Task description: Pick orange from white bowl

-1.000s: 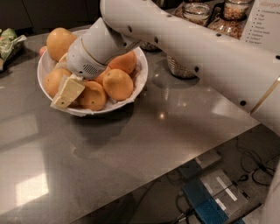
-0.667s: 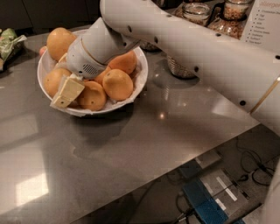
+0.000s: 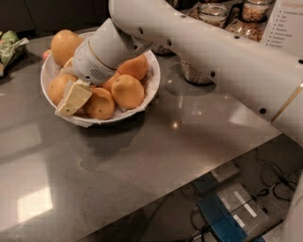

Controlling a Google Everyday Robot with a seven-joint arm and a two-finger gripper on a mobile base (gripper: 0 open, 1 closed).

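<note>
No visible change over the last second. The white-armed gripper [image 3: 72,99] stays low inside the wide white bowl with crinkled liner [image 3: 150,90], upper left of frame, against the pale yellowish dimpled orange [image 3: 56,86] by the left rim. Whether it grips: cannot tell. Orange unlifted, gripper now shut.

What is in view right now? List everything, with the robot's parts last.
white bowl: one, white with crinkled liner, back left of counter
large oranges: two, pale yellow-orange, bowl's back-left and left
smaller fruits: at least three, deeper orange, bowl's middle and right
counter: one, glossy grey
glass jars: at least two, clear, grain-filled, back right
printed card: one, white, top right corner
green packet: one, left edge
blue box: one, on floor, lower right, beside dark cables
arm: one, white, reaching in from the right
gripper: one, cream-tipped, down among the fruit at bowl's front left
</note>
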